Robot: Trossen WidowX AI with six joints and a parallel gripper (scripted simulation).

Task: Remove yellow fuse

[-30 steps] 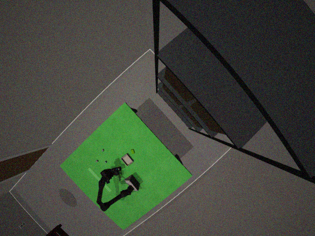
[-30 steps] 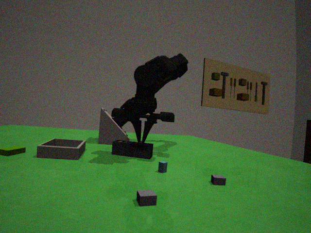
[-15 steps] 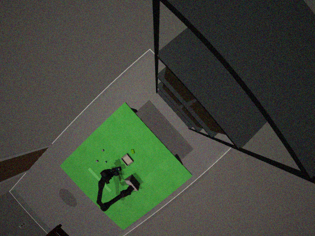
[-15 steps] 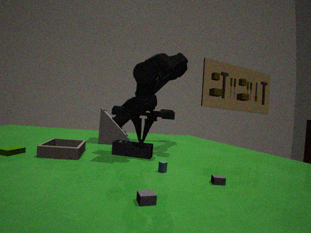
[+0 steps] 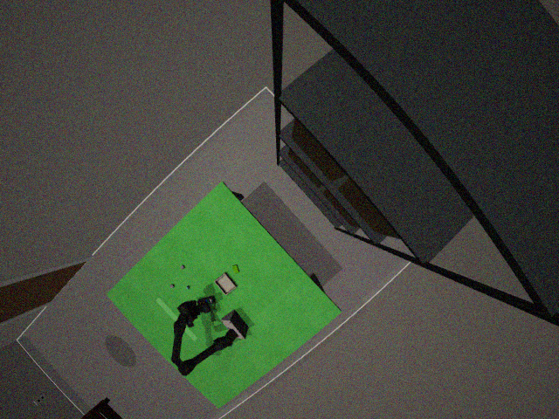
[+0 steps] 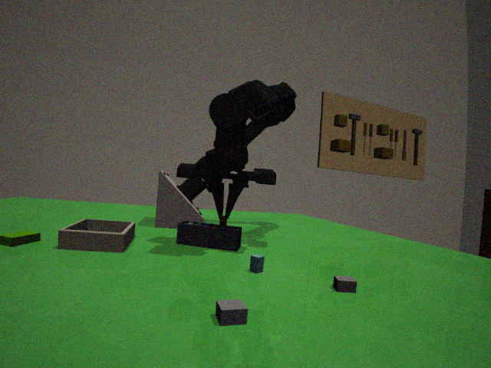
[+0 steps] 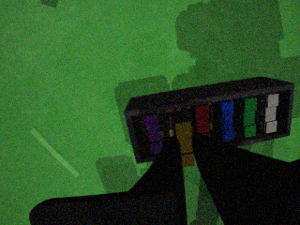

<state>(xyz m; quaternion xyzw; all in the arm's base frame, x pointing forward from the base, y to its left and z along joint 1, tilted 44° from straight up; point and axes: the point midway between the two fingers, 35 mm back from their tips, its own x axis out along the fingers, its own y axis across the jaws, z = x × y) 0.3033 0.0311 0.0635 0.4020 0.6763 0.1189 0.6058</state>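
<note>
Gripper (image 7: 187, 150) clamped on yellow fuse (image 7: 184, 138), partly drawn up out of fuse block (image 7: 209, 97) between purple fuse (image 7: 154, 133) and red fuse (image 7: 202, 120).

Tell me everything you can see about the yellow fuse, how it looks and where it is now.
The yellow fuse is a small, dull yellow-orange rectangular piece, plastic by its look. It stands upright in the dark fuse block, second from the left, between the purple fuse and the red fuse. The tool is shut on it, its two dark fingers pressing its sides. Its lower part is hidden; it has begun to rise.
</note>
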